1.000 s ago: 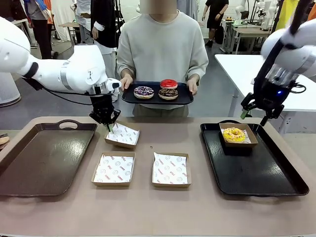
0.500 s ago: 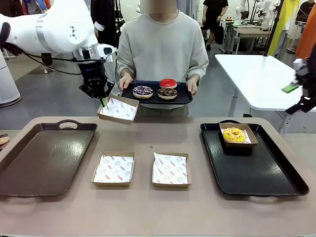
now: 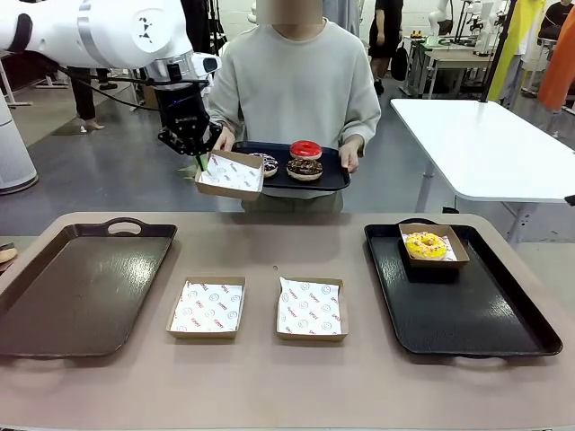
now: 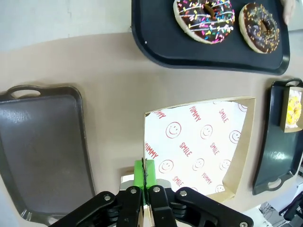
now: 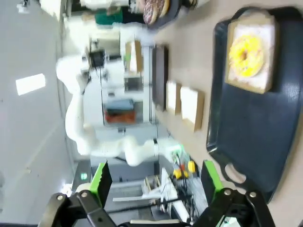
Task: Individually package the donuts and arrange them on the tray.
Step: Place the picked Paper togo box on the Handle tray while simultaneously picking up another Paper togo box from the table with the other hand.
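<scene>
Tan tabletop (image 3: 269, 395) | black tray (image 3: 485, 314) right | grey floor (image 3: 90, 184) | white table (image 3: 467, 135) beyond

The white paper liner (image 4: 199, 142) inside the shallow brown cardboard box (image 4: 238, 161), which hangs above the far left part of the table, carries a repeating red print. It shows the words "SMILE" and "YUMMY" in capitals, set at different angles among small round smiley faces, and all of it reads clearly in the left wrist view. In the front view, the white liners (image 3: 207, 307) of the two brown cardboard boxes (image 3: 205, 334) (image 3: 311, 337) lying side by side at the near middle of the table show the same red pattern, but there the letters are too small to read.
</scene>
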Controlling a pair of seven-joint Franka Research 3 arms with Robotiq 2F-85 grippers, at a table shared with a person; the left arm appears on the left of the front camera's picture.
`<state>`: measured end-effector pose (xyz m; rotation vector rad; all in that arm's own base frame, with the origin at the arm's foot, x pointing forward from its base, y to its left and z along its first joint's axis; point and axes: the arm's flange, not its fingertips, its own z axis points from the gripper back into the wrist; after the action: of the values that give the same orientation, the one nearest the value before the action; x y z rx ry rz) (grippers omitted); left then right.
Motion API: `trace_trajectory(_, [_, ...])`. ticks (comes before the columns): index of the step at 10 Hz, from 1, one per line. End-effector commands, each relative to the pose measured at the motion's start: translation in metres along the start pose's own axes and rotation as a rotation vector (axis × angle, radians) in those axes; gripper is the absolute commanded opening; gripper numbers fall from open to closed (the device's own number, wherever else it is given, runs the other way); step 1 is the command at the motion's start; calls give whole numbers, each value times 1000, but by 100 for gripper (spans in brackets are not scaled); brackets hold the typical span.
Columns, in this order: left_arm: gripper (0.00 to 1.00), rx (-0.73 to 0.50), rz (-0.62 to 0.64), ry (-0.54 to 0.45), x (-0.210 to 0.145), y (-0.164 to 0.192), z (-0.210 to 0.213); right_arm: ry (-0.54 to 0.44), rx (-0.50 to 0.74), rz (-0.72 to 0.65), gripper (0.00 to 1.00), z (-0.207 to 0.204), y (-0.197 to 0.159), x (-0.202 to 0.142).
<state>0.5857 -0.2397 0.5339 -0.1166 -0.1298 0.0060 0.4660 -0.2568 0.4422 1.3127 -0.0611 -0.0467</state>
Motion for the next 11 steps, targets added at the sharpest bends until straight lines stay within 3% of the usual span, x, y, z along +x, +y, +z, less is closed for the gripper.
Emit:
trace_trajectory(1, [0,31,33,9,17,-15,-6,-96,-9,-36,100,-13,-1,-16])
trace_trajectory(4, [0,43,50,6,23,-20,-12,-158,-6,-73,100,-16,-15,-39])
trace_trajectory(7, [0,8,24,9,20,-16,-19,-149,-24,-82,100,-29,-19,-56])
trace_trajectory(11, [0,8,24,9,20,-16,-19,-130,-4,-70,100,-14,-24,-44])
